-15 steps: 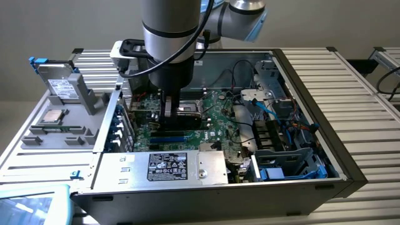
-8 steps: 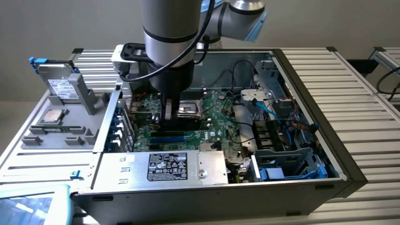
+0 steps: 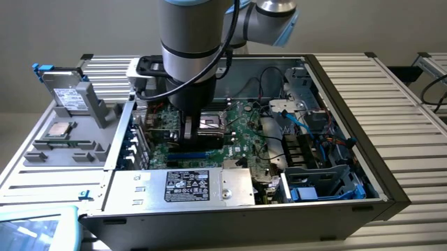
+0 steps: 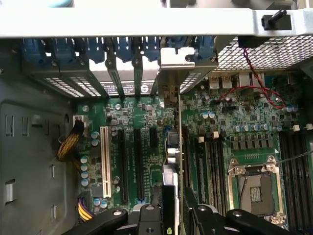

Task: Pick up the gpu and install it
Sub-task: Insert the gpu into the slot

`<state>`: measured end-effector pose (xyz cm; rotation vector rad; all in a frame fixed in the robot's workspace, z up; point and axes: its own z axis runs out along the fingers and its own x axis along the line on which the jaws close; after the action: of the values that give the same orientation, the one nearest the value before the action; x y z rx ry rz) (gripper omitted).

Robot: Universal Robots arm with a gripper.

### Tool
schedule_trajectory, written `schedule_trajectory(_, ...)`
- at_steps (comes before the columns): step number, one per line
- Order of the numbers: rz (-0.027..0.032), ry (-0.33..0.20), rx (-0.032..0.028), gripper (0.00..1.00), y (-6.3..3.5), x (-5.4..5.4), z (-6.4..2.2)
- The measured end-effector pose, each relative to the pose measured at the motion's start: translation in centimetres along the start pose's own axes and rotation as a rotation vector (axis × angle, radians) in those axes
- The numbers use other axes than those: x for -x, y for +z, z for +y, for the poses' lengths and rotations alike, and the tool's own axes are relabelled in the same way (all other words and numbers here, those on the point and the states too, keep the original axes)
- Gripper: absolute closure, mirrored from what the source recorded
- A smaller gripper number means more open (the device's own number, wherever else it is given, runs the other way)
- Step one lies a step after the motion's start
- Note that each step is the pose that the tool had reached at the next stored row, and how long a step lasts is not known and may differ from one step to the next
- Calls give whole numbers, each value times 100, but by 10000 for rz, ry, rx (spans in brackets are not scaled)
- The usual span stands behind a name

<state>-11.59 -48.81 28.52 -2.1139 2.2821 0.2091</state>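
In the middle of the exterior view, the gripper (image 3: 194, 133) is seen lowered into the open computer case (image 3: 335, 78), just above the motherboard (image 3: 234, 144). In the wrist view the gpu (image 4: 171, 156) is seen edge-on, standing upright over the board's expansion slots, with a black slot on one side and the memory slots on the other. The gripper (image 4: 171, 218) is closed around it, one black finger (image 4: 149, 218) pressed to each face, so the jaws are clamped on the card. Its silver end bracket (image 4: 178, 56) is set against the case's rear wall, in line with the row of blue slot clips (image 4: 93, 49). Whether the card's lower edge is seated in a slot cannot be told (the fingers hide that part). The empty processor socket (image 4: 254, 183) lies near the card, beyond the memory slots. At the exterior view's left, a hard drive (image 3: 70, 97) is stood on a grey tray (image 3: 42, 157), well apart from the gripper. A labelled power supply (image 3: 188, 185) is mounted at the case's near edge.
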Motion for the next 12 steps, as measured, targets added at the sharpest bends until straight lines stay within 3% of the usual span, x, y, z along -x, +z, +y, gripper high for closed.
schedule_trajectory(3, 1, 4, 32, 72, 40, -6, 1)
schedule_trajectory(6, 10, 13, 103, 72, 49, -7, 2)
schedule_trajectory(12, 4, 14, 114, 72, 58, -7, 0)
